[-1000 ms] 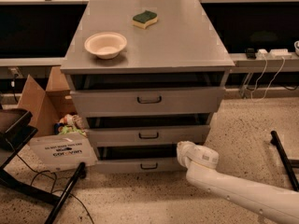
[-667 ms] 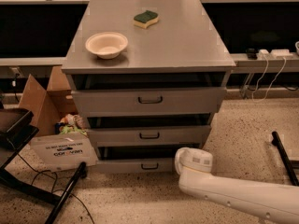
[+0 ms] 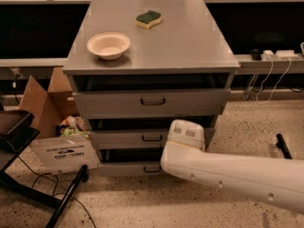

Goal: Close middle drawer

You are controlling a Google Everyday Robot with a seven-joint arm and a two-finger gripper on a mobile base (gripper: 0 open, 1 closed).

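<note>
The grey cabinet (image 3: 152, 42) has three drawers. The middle drawer (image 3: 128, 139) has a low, wide grey front with a small dark handle (image 3: 152, 137). Its front stands a little out from the cabinet, with a dark gap above it. My white arm (image 3: 237, 175) reaches in from the lower right. Its gripper end (image 3: 186, 133) is at the right part of the middle drawer's front, right of the handle, and covers that part. I cannot tell whether it touches the front.
A taller top drawer (image 3: 152, 102) and a bottom drawer (image 3: 137, 168) also stand slightly out. A beige bowl (image 3: 108, 45) and a green sponge (image 3: 148, 19) sit on top. A cardboard box (image 3: 45, 108) and a dark stand (image 3: 28, 175) are at the left.
My arm's end has risen from in front of the bottom drawer to the height of the middle drawer's front and moved a little left. The drawers have not visibly moved.
</note>
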